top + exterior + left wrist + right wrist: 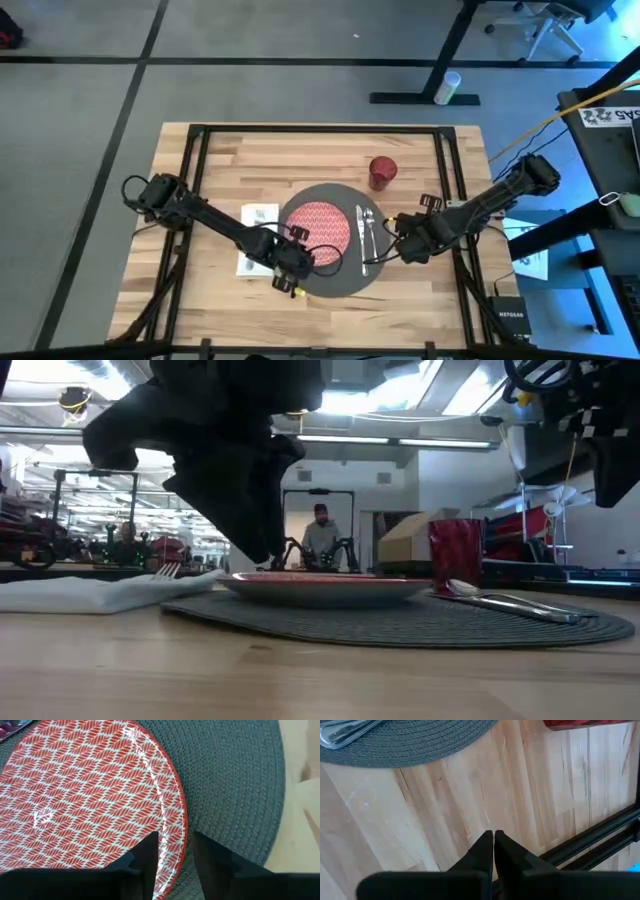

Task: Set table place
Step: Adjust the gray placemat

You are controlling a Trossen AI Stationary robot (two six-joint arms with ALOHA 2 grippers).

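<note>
Left tool [172, 851] sits open with its fingers straddling the plate [318, 227] rim at the plate's lower left on the mat [345, 282] mid-table, so it's way nearer than the closed, empty right tool [398, 247] by the cutlery [366, 235].

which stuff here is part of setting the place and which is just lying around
Job: mat, plate, napkin, fork, knife and spoon, cup, table.
Lying about: white cylinder on the floor, papers beside the table.
</note>
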